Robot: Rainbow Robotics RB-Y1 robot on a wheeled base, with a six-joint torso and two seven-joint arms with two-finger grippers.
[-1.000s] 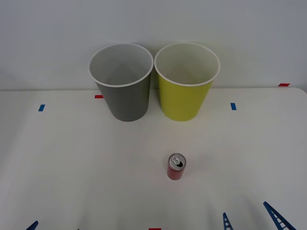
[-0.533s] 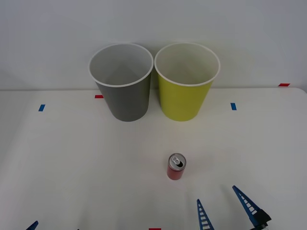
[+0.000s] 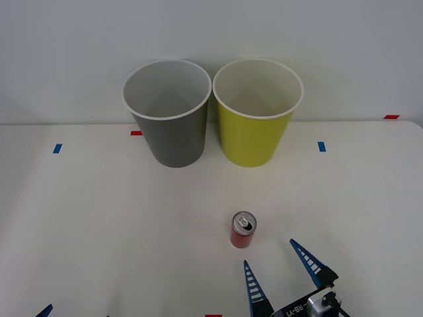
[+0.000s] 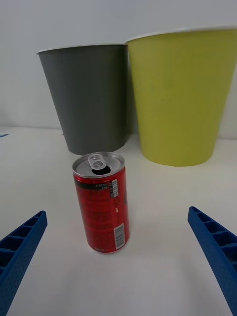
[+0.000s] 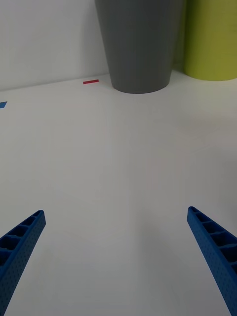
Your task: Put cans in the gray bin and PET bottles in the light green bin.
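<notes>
A small red can point(image 3: 242, 230) with a silver top stands upright on the white table, in front of the bins. The gray bin point(image 3: 168, 132) and the light green bin point(image 3: 255, 135) stand side by side at the back, both open at the top. My right gripper point(image 3: 269, 254) is open just in front of and to the right of the can, apart from it. In the right wrist view the can point(image 4: 103, 202) stands ahead between my blue fingers point(image 4: 22, 242). My left gripper point(image 5: 116, 217) is open low at the table's near left, facing the gray bin point(image 5: 138, 44). PET bottles are out of view.
Blue tape marks point(image 3: 57, 148) point(image 3: 321, 146) and red tape marks point(image 3: 136, 133) point(image 3: 391, 117) lie flat on the white table point(image 3: 99, 218). A plain wall rises right behind the bins. Bare tabletop stretches left of the can.
My right gripper has come forward and leftward from the bottom right edge, toward the can. The can, both bins and the left arm have stayed put.
</notes>
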